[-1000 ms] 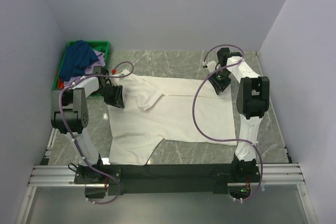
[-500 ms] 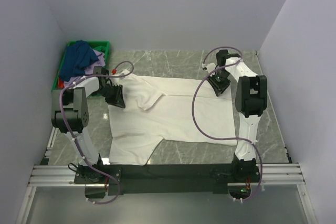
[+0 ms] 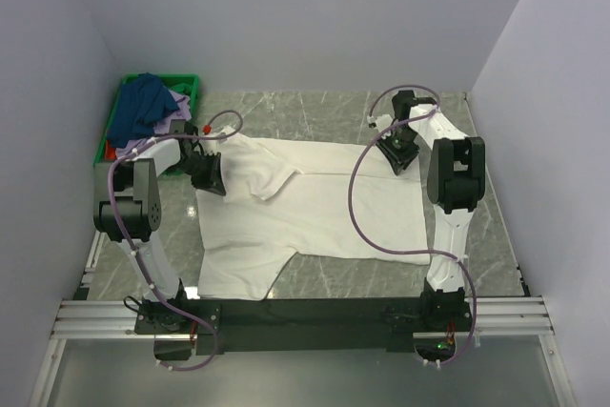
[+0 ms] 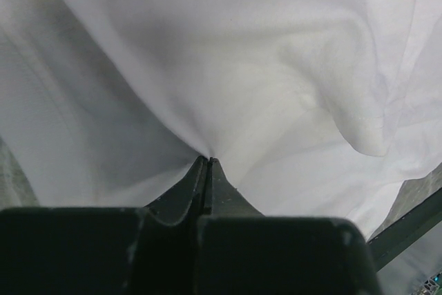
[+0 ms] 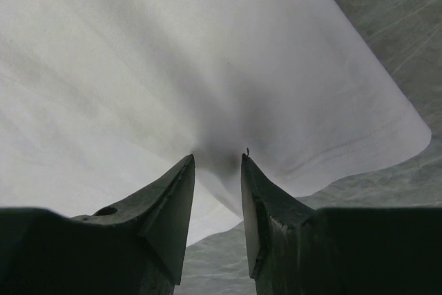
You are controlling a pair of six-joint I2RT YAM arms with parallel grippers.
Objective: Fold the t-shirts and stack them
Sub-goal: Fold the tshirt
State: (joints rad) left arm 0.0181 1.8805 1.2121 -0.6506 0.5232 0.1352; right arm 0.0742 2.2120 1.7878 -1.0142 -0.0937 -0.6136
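Your left gripper (image 4: 208, 161) is clamped tight on a pinch of the white t-shirt (image 4: 276, 67) by its far shoulder. Your right gripper (image 5: 217, 162) has its jaws apart, astride a pucker at the far hem corner. The shirt lies spread on the table (image 3: 324, 107). It looks thin, light and limp, so expect sagging and dragging. Hold it by corners and stitched edges, not mid-panel.

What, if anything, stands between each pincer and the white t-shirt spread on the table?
Nothing visible does. The left pincer is shut on a pinch of the white t-shirt. The right pincer, jaws apart, is down at the cloth near its far right corner.
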